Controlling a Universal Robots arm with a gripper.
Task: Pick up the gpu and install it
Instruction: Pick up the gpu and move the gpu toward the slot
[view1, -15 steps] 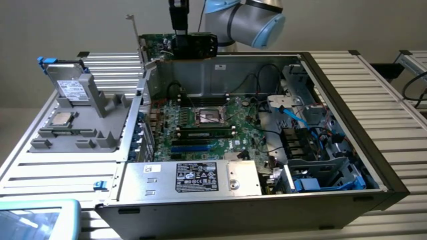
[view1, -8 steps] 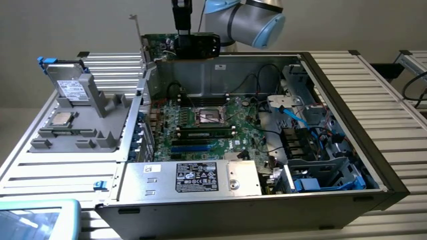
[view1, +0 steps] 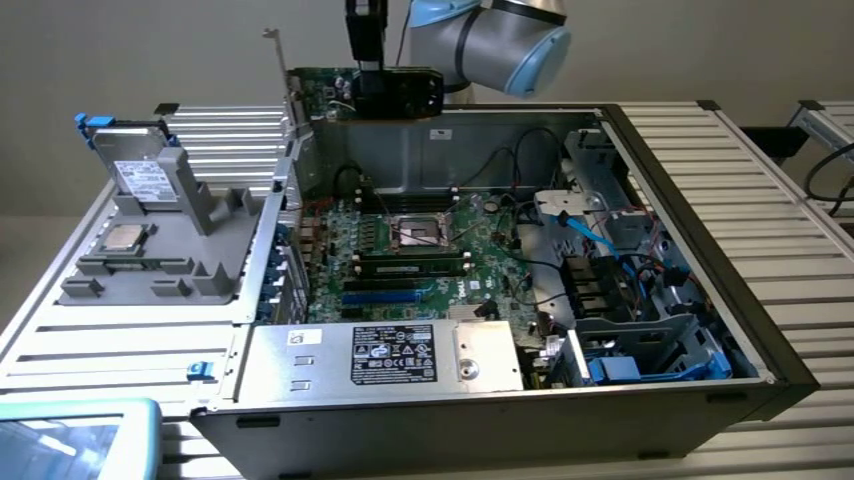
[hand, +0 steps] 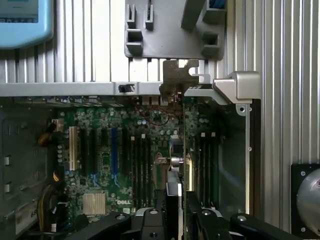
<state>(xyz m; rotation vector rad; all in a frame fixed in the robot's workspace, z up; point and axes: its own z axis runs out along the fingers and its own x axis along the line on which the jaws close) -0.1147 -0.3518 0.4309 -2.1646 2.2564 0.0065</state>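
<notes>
Above the far wall of an open computer case (view1: 454, 150), a robot arm (view1: 501, 35) holds the gpu (view1: 387, 95) in the air, its tool (view1: 368, 72) clenched on the card's upper edge. The green board stands on edge. In the exterior view its black cooler faces the camera, and its silver end bracket (view1: 278, 60) juts up toward the exterior view's left. The card hangs clear of the motherboard (view1: 400, 250), which lies flat in the bottom of the case with its long blue and black slots in plain sight.

In the wrist view, the gpu (hand: 183, 160) appears edge-on as a thin strip. It runs out from between the fingers (hand: 202, 220) of the tool (hand: 182, 222) and across the motherboard (hand: 115, 150), and its end bracket (hand: 176, 80) sits over the case's slotted wall.

A boxy power supply (view1: 387, 355) with a printed label fills the near end of the case. Just beside the case, on the exterior view's left, a grey tray (view1: 174, 220) carries a small square silver CPU chip (view1: 126, 237). Case and tray both rest on a ribbed metal desk (view1: 787, 220). A pale blue, glass-faced object (view1: 74, 440) lies at the desk's near corner.
</notes>
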